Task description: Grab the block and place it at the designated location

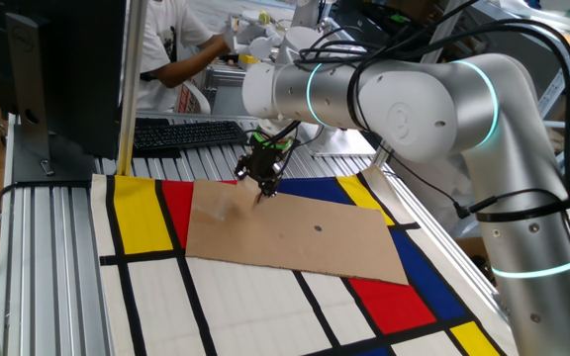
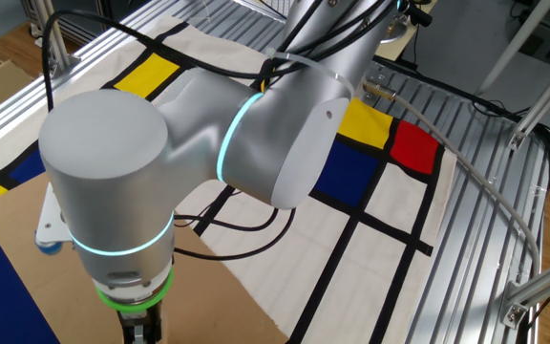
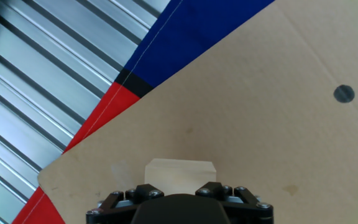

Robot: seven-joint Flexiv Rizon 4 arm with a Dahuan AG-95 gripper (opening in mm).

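Note:
The block [image 3: 180, 173] is a small pale tan cube, seen in the hand view right at the front of my gripper's body, low over the brown cardboard sheet [image 3: 260, 124]. In one fixed view my gripper [image 1: 261, 191] points down at the far left part of the cardboard [image 1: 295, 237], its tips drawn narrow and close to the surface; the block is too small to make out there. The fingers seem shut on the block. A small dark dot [image 3: 344, 94] marks the cardboard, and it also shows in one fixed view [image 1: 318, 228]. In the other fixed view the arm hides the gripper.
The cardboard lies on a cloth of red, yellow, blue and white panels [image 1: 137, 213] with black lines. Ribbed aluminium table [image 1: 43, 257] surrounds it. A keyboard [image 1: 186, 132], a monitor [image 1: 57, 69] and a person [image 1: 176, 49] are at the back. Black cables hang from the arm [image 1: 414, 99].

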